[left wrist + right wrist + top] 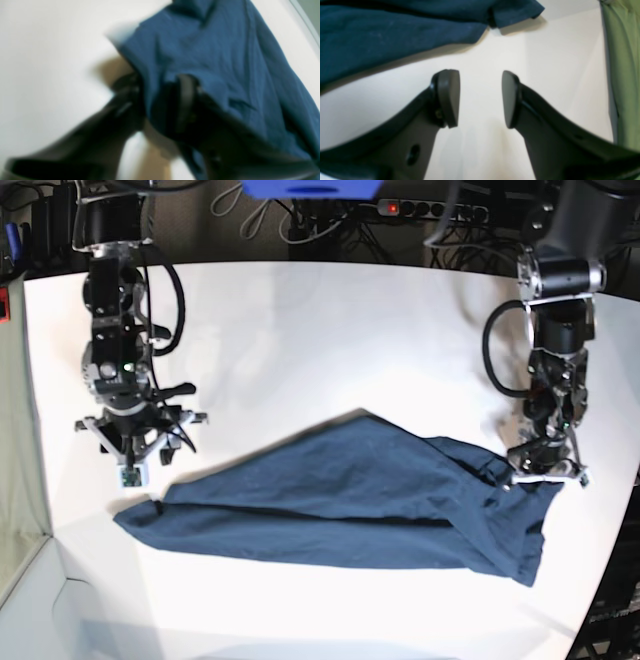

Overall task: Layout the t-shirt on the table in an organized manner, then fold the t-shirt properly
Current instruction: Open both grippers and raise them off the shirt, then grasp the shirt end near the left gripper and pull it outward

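The table (pixel 300 320) is broad and white. The shirt (pixel 340 500) lies across its near half as a long, creased band stretching from one arm to the other, not yet spread flat.

The left gripper (pixel 162 100) is closing on a bunched edge of the shirt, with cloth draped over its fingers; the wrist view is blurred. The right gripper (pixel 480 97) is released, jaws spread over bare table, the shirt's edge near but untouched.

To lay the shirt out well, the right gripper probably needs to pinch the nearest corner. Both arms would then draw apart evenly, low over the table, so creases pull out without dragging the shirt off the edge.

No label or writing is legible.
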